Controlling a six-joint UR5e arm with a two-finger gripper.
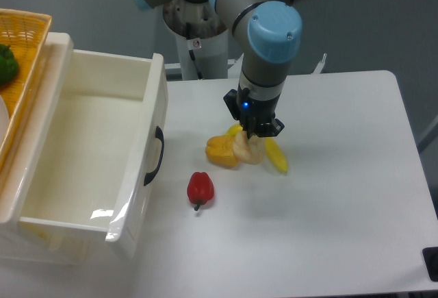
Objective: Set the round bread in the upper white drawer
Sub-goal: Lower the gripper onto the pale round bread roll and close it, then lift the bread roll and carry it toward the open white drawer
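The round bread (247,151) is a pale cream bun held in the air over the middle of the table, above the orange-yellow pepper (221,152) and the banana (276,155). My gripper (252,136) points straight down onto the bun's top, and its fingers close on it; the fingertips are mostly hidden by the black gripper body. The upper white drawer (137,195) stands pulled open at the left, with its black handle (156,155) facing the bread and nothing showing inside it.
A red pepper (200,188) lies on the table in front of the drawer's handle. A yellow wicker basket (27,31) with a green vegetable (5,64) sits at the far left behind the drawer. The robot's base (195,44) stands behind the table.
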